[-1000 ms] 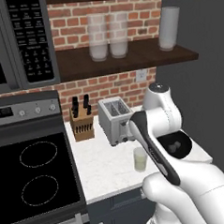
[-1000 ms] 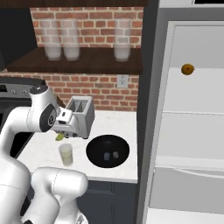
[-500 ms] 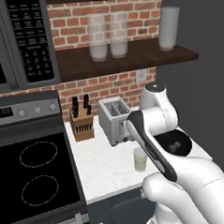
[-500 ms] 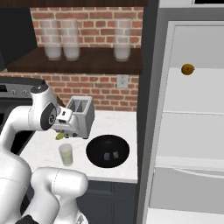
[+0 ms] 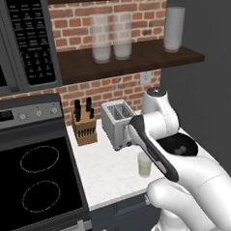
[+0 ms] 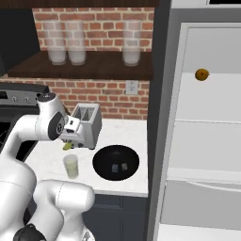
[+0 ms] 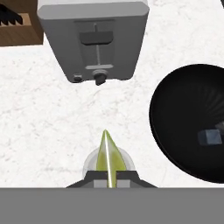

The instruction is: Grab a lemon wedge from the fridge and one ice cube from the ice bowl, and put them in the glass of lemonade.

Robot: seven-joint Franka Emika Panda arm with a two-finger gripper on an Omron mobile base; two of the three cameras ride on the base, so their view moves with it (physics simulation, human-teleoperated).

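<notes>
Left base view first: the glass of lemonade [image 5: 144,164] is a small clear tumbler with pale yellow-green liquid, standing on the white marble counter [image 5: 106,171] just in front of the silver toaster [image 5: 117,123]. The robot's arm crosses right over it, so the pincer end is hidden behind the forearm here. The ice bowl [image 5: 180,146] peeks out as a dark patch behind the arm. A knife block [image 5: 84,129] sits left of the toaster, next to the black stove top [image 5: 34,185].

Right base view: the gripper [image 6: 69,143] hangs over the counter just in front of the toaster [image 6: 86,124], and a little yellow-green sliver, the lemon wedge [image 6: 68,146], pokes out under it. The wedge sits above the glass [image 6: 71,166], not touching it. The wide black bowl [image 6: 116,162] is just right of the glass with two ice cubes [image 6: 119,166] in it. The fridge [image 6: 202,141] stands open on the right, pale shelves showing, with a round orange ball [image 6: 202,74] on the upper shelf.

Hand view: looking straight down, the wedge [image 7: 108,159] is a thin pointed yellow-green slice pinched narrowly between the dark finger tips [image 7: 124,176]. The pincer is nearly closed on it. The glass rim [image 7: 89,162] shows as a pale circle directly underneath. The bowl [image 7: 192,127] is off to the right and the toaster [image 7: 94,39] above.
</notes>
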